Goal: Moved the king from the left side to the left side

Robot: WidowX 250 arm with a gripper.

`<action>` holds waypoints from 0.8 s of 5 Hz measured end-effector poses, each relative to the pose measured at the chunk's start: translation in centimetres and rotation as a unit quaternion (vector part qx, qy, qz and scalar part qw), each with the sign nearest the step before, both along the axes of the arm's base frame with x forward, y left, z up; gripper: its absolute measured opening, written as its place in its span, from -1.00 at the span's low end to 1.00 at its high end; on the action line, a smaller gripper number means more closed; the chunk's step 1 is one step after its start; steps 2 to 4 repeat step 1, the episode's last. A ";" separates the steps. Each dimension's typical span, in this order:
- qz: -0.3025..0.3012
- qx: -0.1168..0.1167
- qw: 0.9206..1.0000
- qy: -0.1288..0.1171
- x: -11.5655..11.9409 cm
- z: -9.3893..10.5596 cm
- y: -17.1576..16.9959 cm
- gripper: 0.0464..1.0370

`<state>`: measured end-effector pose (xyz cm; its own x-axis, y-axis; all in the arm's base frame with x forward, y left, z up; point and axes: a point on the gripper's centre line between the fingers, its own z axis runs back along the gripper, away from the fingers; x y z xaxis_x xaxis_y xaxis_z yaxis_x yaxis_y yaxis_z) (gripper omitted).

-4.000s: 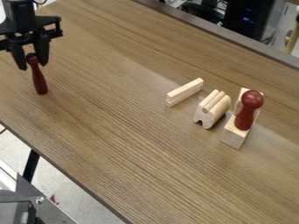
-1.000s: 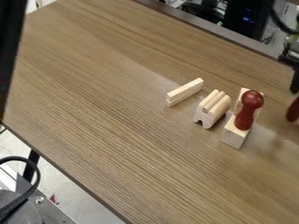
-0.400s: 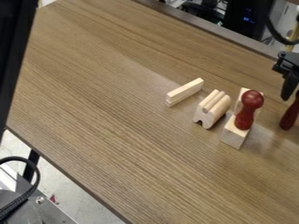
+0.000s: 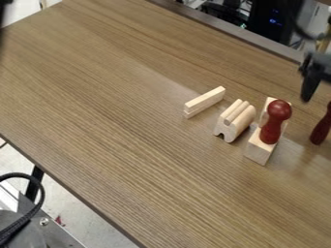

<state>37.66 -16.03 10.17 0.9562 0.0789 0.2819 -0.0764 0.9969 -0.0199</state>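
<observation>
In the camera view, the gripper hangs at the right edge, above a dark red pin on the bench; whether it is spread or pressed together cannot be told. Left of the pin, a round-headed red peg stands on a pale wooden block.

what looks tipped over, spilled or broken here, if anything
Nothing stands out. The round-headed dark red peg is upright on a pale wooden block, and I see no spill or damage. The slim dark red piece is cut off by the right edge, so I can't tell whether it stands straight.
</observation>
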 end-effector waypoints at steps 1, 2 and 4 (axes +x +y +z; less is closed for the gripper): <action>0.021 -0.038 0.998 -0.043 -1.5 5.0 1.3 0.93; 0.021 -0.038 0.998 -0.043 -1.5 5.0 1.3 0.93; 0.021 -0.038 0.998 -0.043 -1.5 5.0 1.3 0.93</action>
